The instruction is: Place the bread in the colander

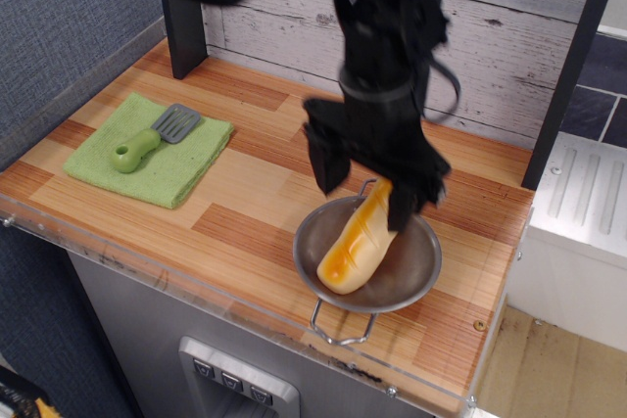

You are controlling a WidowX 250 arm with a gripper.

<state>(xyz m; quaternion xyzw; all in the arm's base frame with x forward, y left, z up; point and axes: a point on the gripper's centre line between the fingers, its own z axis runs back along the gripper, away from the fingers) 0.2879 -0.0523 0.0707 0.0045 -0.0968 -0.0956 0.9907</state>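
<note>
Though blurred, claw above bread

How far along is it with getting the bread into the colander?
Nearly done. The bread lies inside the colander, its lower end on the bottom and its upper end leaning near the rim. The gripper is blurred above it, apparently open. Left: clearing the arm away.

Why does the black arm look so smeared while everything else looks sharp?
In the only view, the black gripper is motion-blurred; the glossy yellow toy baguette, the shiny steel colander and the green cloth stay crisp, lit evenly with soft reflections.
</note>
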